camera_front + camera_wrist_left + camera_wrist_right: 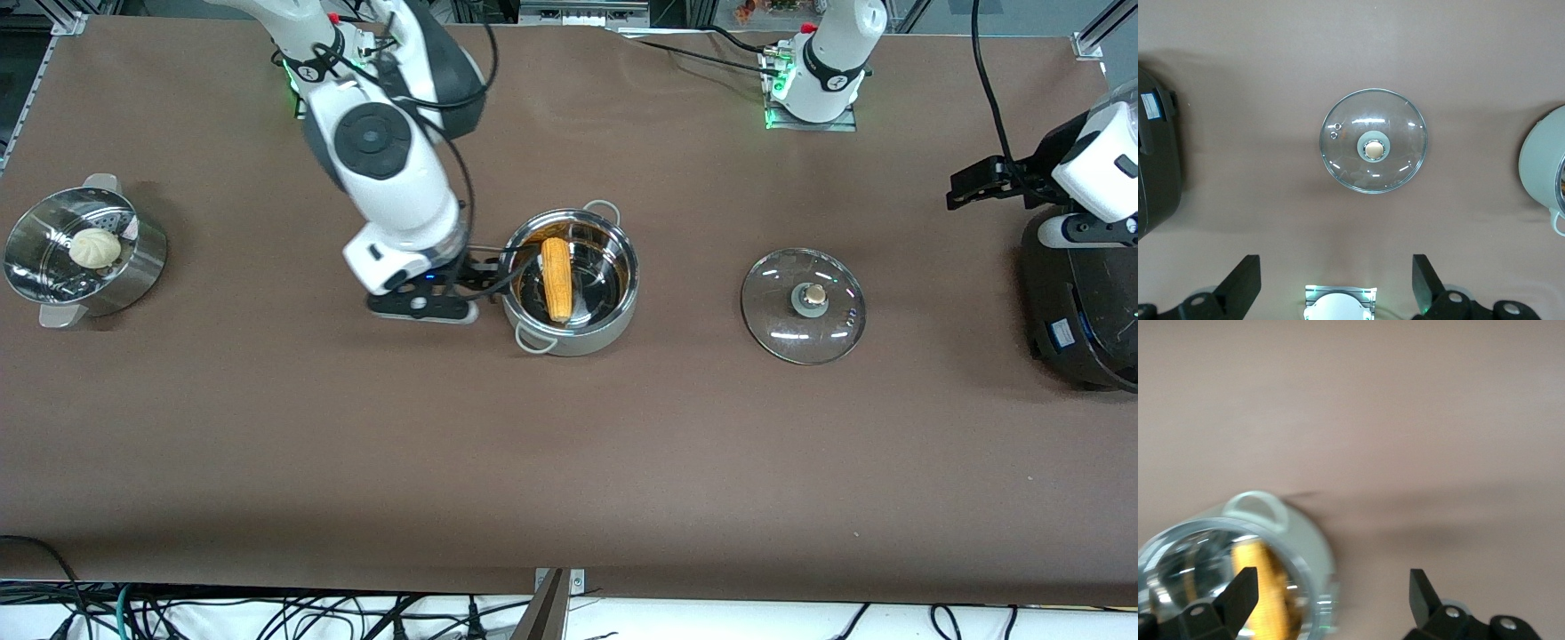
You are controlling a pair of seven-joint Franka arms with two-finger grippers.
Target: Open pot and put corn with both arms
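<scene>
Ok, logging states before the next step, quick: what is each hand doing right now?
Left hand: open, holding nothing, high over the glass lid.
Right hand: open, holding nothing, at the pot rim; corn inside.

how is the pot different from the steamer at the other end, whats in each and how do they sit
The pot sits upright mid-table with the corn lying inside; the steamer sits upright toward the right arm's end of the table, holding a white bun. The pot's inside is smooth and reflective; the steamer's is perforated. The right hand is open over the pot's rim; no hand is near the steamer. Both are shiny steel with side handles.
</scene>
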